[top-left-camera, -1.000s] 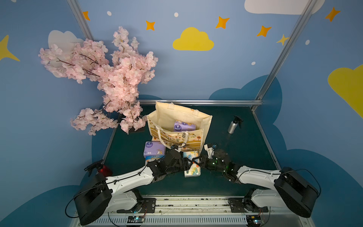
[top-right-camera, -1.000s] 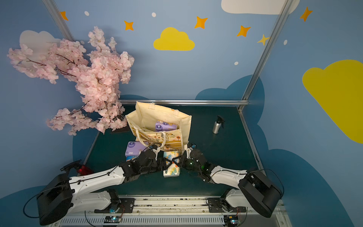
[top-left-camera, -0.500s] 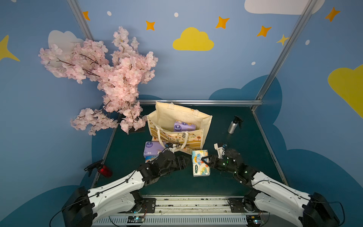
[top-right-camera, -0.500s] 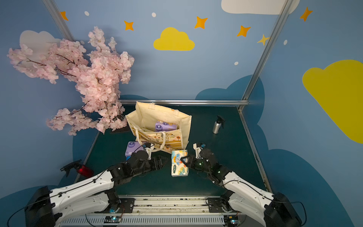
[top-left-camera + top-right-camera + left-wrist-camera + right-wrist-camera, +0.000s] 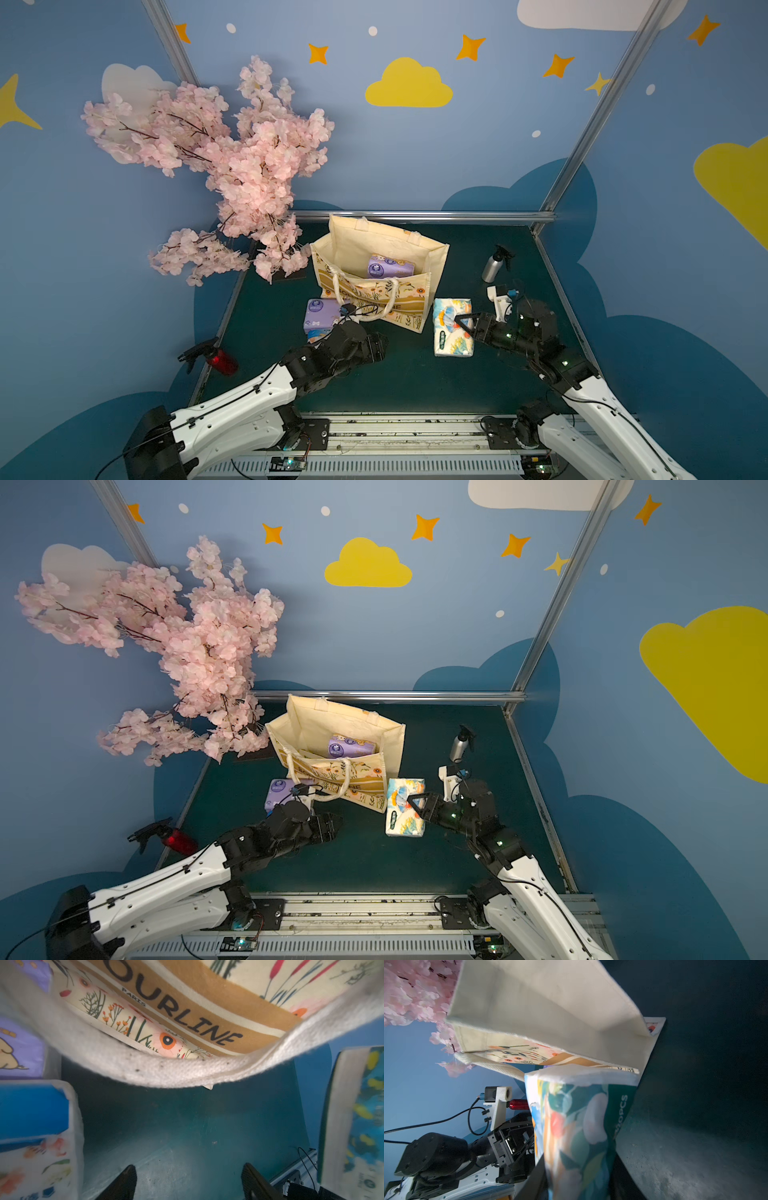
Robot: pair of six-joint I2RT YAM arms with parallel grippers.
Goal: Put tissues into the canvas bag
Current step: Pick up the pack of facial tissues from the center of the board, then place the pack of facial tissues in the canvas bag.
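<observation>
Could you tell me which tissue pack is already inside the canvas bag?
The purple pack visible through the open top of the canvas bag; the second purple pack and the floral pack are outside it.

left arm (image 5: 328, 361) hides packs (image 5: 318, 311) beside the canvas bag (image 5: 365, 243) (count unclear).

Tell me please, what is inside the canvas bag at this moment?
One purple tissue pack lies inside the canvas bag, seen in both top views. The front wall covers the bag's lower part, so whether more packs lie there cannot be seen.
</observation>
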